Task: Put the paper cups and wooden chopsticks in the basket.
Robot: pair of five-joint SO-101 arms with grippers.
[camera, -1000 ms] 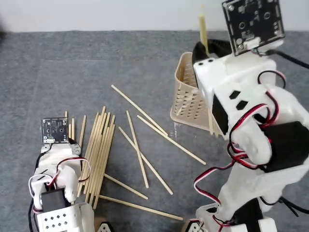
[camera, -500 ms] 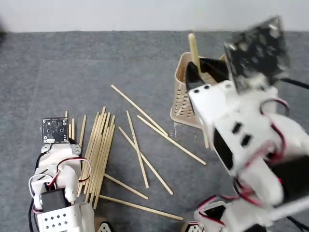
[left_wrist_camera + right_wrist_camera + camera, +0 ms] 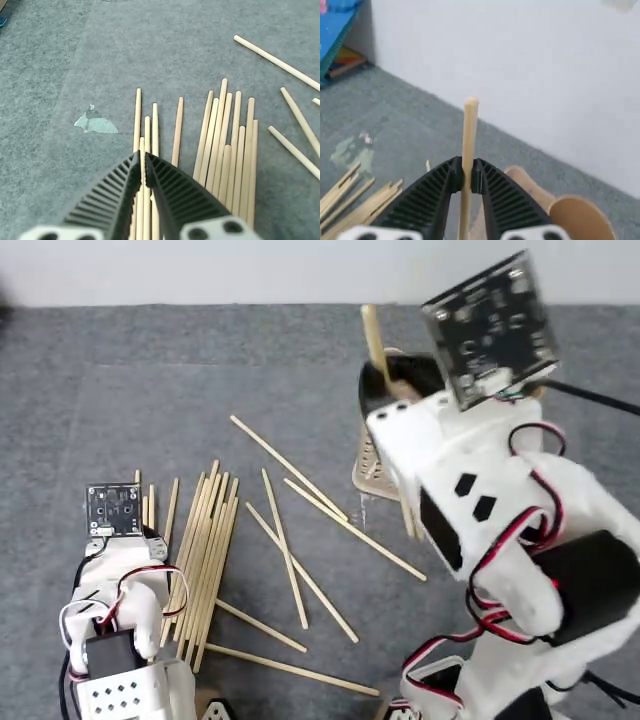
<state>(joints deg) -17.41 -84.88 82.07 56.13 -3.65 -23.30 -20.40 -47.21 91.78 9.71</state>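
High view: the right gripper was clamped on an upright chopstick above the basket. Loose chopsticks were scattered on the mat.
Left wrist view: the left gripper was closed to a thin gap over them.
Right wrist view: the chopstick was pinched between the jaws.

Illumination is diffuse and even, coming from above. Pale wooden chopsticks ahead of the left tool cast thin, soft shadows close beside them on the grey fabric-covered table. Beyond the right tool, clamped on one pale wooden chopstick, the plain white wall is the brightest area.
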